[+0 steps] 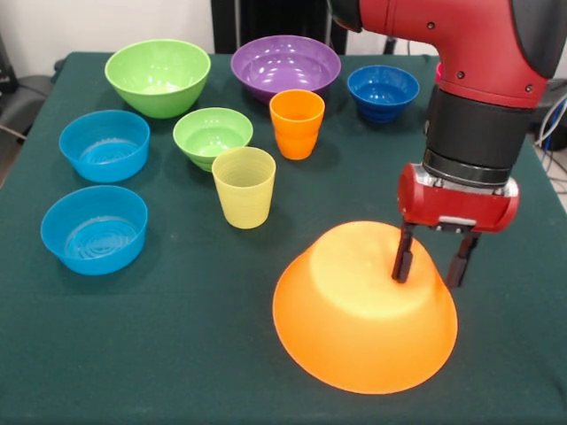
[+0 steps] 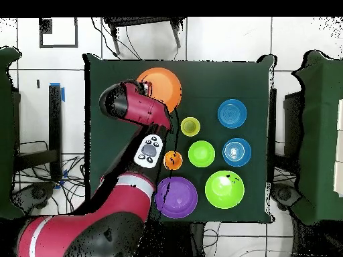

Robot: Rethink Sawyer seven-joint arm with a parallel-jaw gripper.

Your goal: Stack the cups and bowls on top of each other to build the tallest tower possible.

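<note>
bowls and cups sit spread over the dark green table (image 1: 177, 354), none stacked yet. huge orange bowl (image 1: 354, 328) lies upside down at the near right in the front view, its flat bottom facing up like a wide cone. the gripper (image 1: 431, 257) hangs over the right part of that bottom, its two dark fingers (image 1: 403, 255) pointing down and standing apart with nothing between them; whether the tips touch the bowl's surface cannot be told.

along the far edge stand the large green bowl (image 1: 158, 75), the large purple bowl (image 1: 285, 66) and the small dark blue bowl (image 1: 383, 91), all mouth up. the orange cup (image 1: 297, 124) stands upright just in front of the purple bowl, and the translucent yellow cup (image 1: 244, 186) stands upright nearer the middle, close to the small green bowl (image 1: 213, 135). two light blue bowls sit at the left, one (image 1: 104, 144) behind the other (image 1: 94, 227), apart from each other.

a sliver of red shows at the right behind the arm (image 1: 478, 53), too hidden to identify.

in the overhead view the arm reaches from the bottom left across to the orange bowl at the table's top edge, covering the dark blue bowl.
</note>
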